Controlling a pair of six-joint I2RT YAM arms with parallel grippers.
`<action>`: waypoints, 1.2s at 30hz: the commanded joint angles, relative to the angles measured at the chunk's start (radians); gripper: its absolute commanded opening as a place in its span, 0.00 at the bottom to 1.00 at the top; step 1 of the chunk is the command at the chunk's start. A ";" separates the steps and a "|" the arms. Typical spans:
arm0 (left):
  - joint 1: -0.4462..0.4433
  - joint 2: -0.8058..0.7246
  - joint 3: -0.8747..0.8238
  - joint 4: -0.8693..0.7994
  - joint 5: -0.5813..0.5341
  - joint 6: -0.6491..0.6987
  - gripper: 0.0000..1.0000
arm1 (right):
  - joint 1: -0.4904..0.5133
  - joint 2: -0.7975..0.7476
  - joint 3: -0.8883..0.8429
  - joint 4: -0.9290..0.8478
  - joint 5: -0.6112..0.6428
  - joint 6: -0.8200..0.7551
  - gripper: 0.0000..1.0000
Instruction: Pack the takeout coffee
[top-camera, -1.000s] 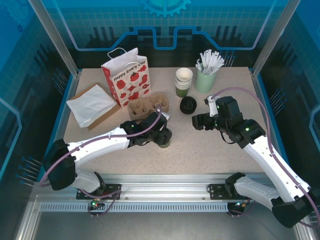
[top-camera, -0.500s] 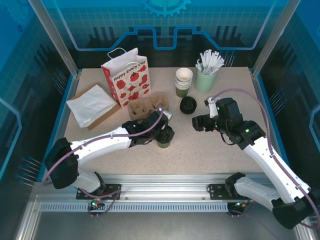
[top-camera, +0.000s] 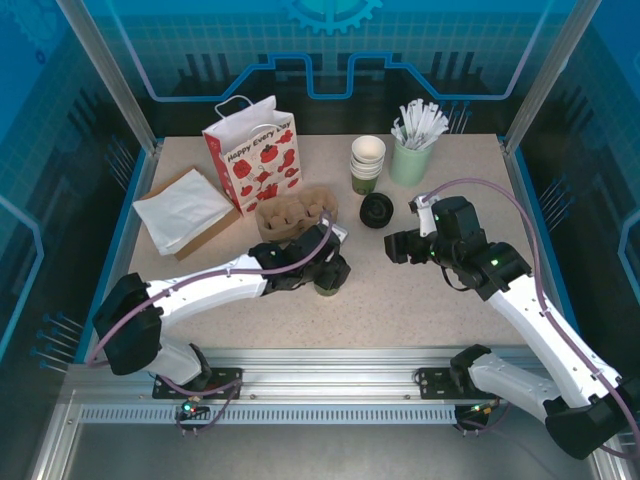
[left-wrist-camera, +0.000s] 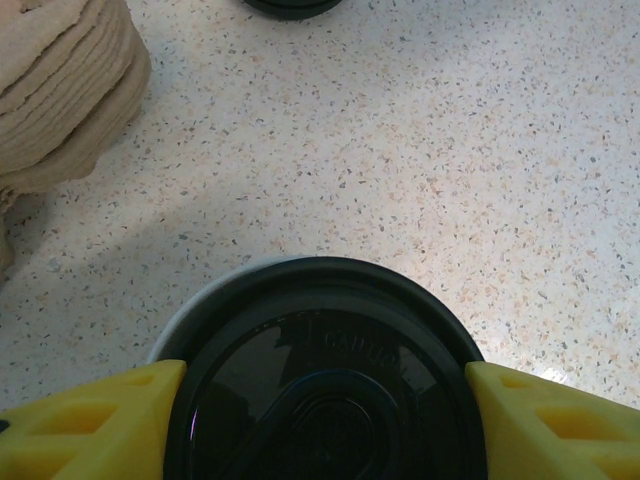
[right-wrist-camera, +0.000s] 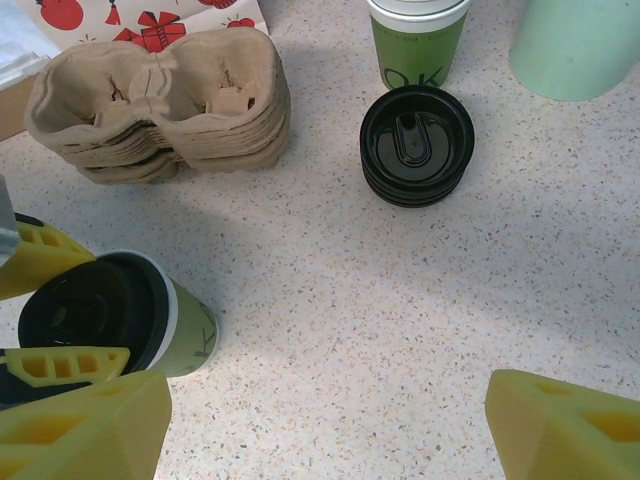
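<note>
Blue-lit panels wall in a speckled beige table (top-camera: 420, 300). From above, a red-and-white paper gift bag (top-camera: 255, 150) stands near the far left corner. A folded white paper sheet (top-camera: 182, 210) on brown card lies beside it, toward the left edge. A stack of tan pulp cup carriers (top-camera: 293, 212) sits at mid-table, with a stack of round black plastic lids (top-camera: 376, 210) near it on the right. Toward the far edge stand nested olive-green paper cups with cream insides (top-camera: 367, 163) and a pale green cup of white sticks (top-camera: 410, 160). My left gripper (top-camera: 328, 272) reaches over the near half of the table, just in front of the carriers. It is clamped on the takeout coffee (top-camera: 327, 287), a small dark olive-green paper cup with a round black plastic lid. My right gripper (top-camera: 393, 245) hangs over bare table just right of the lids, nearer the near edge, holding nothing.

From my left wrist, my yellow fingers (left-wrist-camera: 90, 425) press against opposite sides of the takeout coffee's black lid (left-wrist-camera: 325, 390). The carriers (left-wrist-camera: 60, 90) rise at the upper left, apart from the cup.

From my right wrist, my own yellow fingers (right-wrist-camera: 85, 430) stand wide apart with only speckled table between them. The takeout coffee (right-wrist-camera: 185, 335) stands at the left, its top pinched between the left gripper's fingers (right-wrist-camera: 40, 260). I cannot tell whether its base is touching the table. The carriers (right-wrist-camera: 165, 105) sit beyond it, and the black lids (right-wrist-camera: 417, 145) lie well to its right, in front of the nested cups (right-wrist-camera: 418, 40).
</note>
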 joint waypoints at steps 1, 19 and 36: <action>-0.010 0.024 0.000 -0.020 -0.038 0.033 0.65 | -0.011 -0.010 -0.011 0.010 -0.011 -0.009 0.83; -0.026 -0.003 0.004 -0.023 -0.090 0.061 0.65 | -0.010 -0.009 -0.017 0.011 -0.017 -0.011 0.84; -0.024 -0.043 -0.010 0.002 -0.064 0.046 0.66 | -0.011 -0.006 -0.023 0.012 -0.023 -0.015 0.84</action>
